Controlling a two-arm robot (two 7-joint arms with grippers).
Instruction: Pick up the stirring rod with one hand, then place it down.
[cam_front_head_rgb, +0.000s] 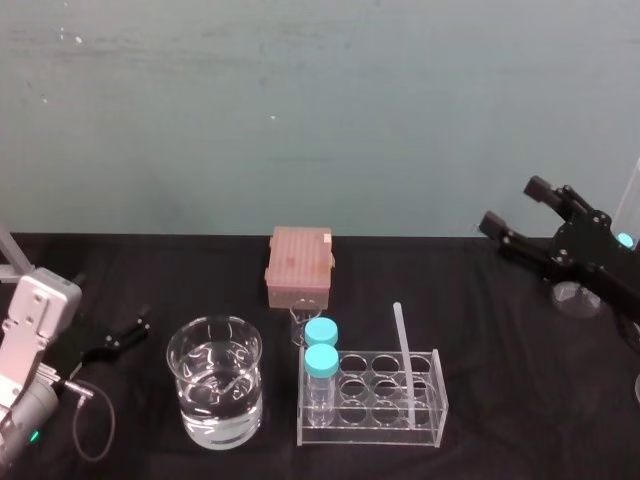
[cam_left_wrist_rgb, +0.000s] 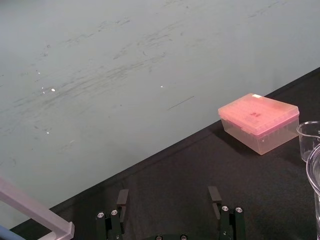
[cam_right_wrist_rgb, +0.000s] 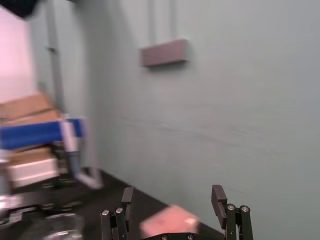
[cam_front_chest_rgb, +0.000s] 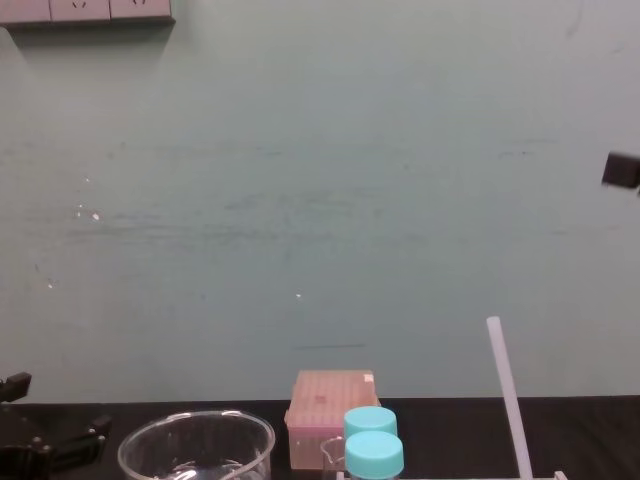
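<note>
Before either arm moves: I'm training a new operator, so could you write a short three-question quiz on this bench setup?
1. True or false: the stirring rod lies flat on the table.
2. How many blue-capped tubes stand in the clear test tube rack? A) one B) two C) four
3. Which hangs higher above the table, the left gripper or the right gripper?

Key
1. False: it stands leaning in the rack.
2. B.
3. The right gripper, off the rack's right side; the left sits low beside the water beaker.
</note>
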